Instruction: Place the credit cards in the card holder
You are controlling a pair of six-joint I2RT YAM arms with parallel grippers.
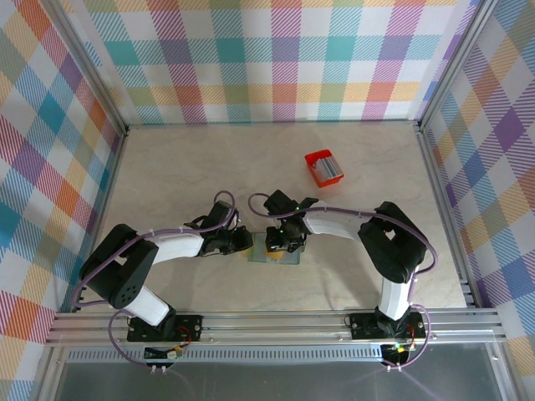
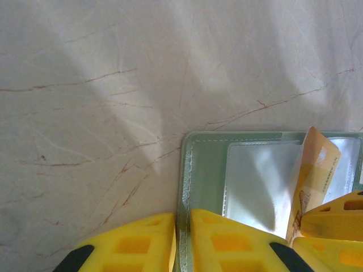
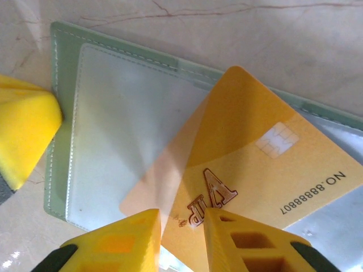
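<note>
Quantity two: the left gripper and the right gripper, both near centre. Quantity one: the card holder, near centre. Quantity one: a gold-yellow card. Quantity one: a red box, slightly right of centre. The count of grey items inside the box cannot be determined.

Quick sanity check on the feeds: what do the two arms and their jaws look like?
The left arm and right arm are white link shells between black joint housings, each trailing a purple cable. The left gripper and right gripper carry bright yellow wedge-shaped jaws with moulded rectangular pockets and black patches.
</note>
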